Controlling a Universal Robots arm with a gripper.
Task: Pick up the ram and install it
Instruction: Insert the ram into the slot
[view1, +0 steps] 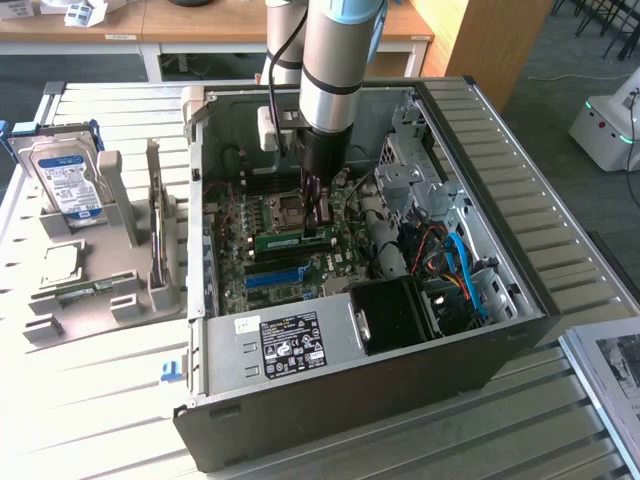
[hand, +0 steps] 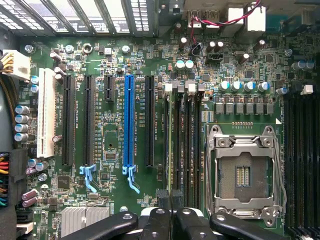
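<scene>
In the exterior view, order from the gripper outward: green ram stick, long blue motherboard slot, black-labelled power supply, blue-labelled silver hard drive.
1. Ram stick, at the gripper.
2. Blue slot, beside the ram.
3. Power supply, nearer the camera.
4. Hard drive, far off, the exterior view's left.

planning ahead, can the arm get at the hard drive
Probably not yet: the hard drive is uncovered outside the case, but the jaws are inside it, shut on the ram.

Wooden desks (view1: 200, 25), grey floor (view1: 560, 140) behind
</scene>
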